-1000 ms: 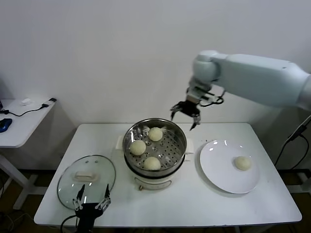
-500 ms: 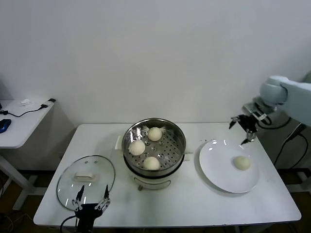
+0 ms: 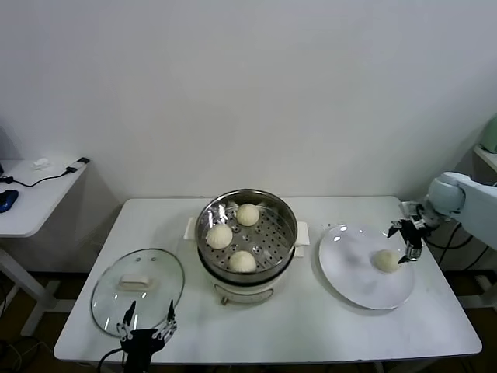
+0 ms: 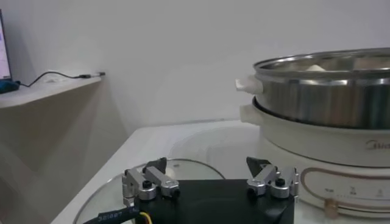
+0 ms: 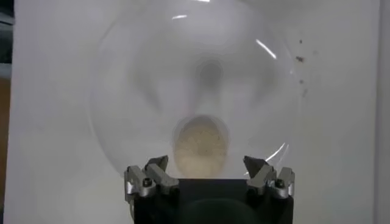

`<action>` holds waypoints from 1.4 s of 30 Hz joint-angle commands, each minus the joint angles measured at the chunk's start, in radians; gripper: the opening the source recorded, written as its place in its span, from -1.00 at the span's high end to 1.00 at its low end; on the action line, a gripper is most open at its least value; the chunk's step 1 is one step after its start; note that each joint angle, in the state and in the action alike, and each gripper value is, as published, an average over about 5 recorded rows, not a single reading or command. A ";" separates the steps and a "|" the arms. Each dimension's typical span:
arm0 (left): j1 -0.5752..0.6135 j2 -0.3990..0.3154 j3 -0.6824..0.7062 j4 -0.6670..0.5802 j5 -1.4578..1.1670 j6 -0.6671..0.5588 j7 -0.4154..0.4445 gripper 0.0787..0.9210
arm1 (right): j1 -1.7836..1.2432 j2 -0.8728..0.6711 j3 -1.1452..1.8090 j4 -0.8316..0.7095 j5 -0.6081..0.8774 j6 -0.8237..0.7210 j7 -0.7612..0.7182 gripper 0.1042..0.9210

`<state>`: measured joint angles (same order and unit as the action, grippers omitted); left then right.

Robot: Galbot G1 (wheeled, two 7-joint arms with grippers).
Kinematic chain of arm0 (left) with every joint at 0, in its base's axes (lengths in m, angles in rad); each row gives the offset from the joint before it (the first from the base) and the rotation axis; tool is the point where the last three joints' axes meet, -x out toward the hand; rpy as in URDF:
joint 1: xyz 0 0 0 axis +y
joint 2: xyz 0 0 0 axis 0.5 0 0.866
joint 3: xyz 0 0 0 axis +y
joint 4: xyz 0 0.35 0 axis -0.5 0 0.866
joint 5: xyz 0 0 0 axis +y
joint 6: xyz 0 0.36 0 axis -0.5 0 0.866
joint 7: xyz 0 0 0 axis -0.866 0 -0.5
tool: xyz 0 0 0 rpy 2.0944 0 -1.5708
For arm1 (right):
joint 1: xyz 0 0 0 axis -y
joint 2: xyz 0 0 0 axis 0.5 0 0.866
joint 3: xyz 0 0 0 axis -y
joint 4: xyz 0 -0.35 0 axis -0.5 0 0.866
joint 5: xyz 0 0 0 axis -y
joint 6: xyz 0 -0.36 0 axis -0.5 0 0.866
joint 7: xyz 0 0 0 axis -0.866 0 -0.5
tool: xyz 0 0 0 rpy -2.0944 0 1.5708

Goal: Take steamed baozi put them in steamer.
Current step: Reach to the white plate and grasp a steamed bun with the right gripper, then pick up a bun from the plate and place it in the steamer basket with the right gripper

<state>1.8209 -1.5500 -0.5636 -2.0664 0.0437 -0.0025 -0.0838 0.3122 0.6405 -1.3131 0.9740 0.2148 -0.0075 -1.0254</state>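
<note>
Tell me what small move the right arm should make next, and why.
Probably lower the open right gripper straight down around the last baozi on the plate. The gripper hangs just above it, and the other three baozi already sit in the steamer.

Right gripper point(image 5: 207, 173) with fingers spread wide above one baozi point(image 5: 200, 146) on the white plate point(image 5: 122, 91).

The whole table point(image 3: 311, 334) is seen from above and in front by the head view. The left wrist view is set low near the table's front edge, facing the steamer point(image 4: 323, 91) close by. The plate point(image 5: 122, 91) is viewed straight down from near by the right wrist view; both are shared with the head view.
</note>
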 commanded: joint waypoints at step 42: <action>0.002 -0.001 0.021 -0.021 0.005 0.001 -0.003 -0.77 | 0.402 0.012 -0.228 0.190 0.256 -0.028 -0.062 -0.43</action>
<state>1.8218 -1.5512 -0.5470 -2.0840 0.0473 -0.0022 -0.0870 0.3865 0.6608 -1.3372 0.9970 0.3015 -0.0349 -1.0551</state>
